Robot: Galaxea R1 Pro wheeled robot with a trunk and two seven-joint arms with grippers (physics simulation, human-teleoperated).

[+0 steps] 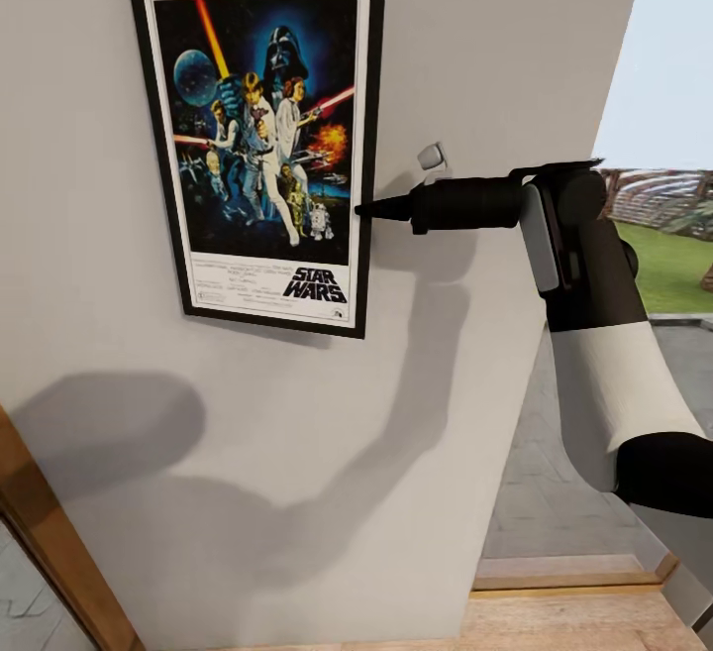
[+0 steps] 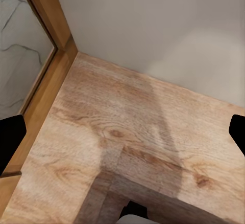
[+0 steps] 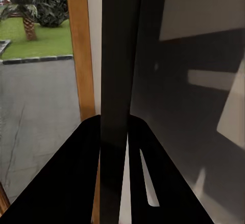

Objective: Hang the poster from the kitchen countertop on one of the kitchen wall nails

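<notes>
The poster (image 1: 257, 136), a Star Wars print in a thin black frame, is held a little off the pale grey wall (image 1: 495, 37), upright with a slight tilt. My right gripper (image 1: 368, 208) reaches in from the right, shut on the middle of the poster's right edge. In the right wrist view the dark frame edge (image 3: 120, 55) runs straight up from between the black fingers (image 3: 76, 173). My left gripper (image 2: 122, 137) hangs open over the wood floor (image 2: 127, 111), holding nothing. The wall nails are hidden, and the kitchen countertop is out of view.
A wooden door frame (image 1: 40, 532) runs along the lower left, with marbled floor beyond it (image 2: 20, 55). The wall ends at the right in an opening onto pavement and grass (image 1: 673, 265). My arm's shadow falls across the wall below the poster.
</notes>
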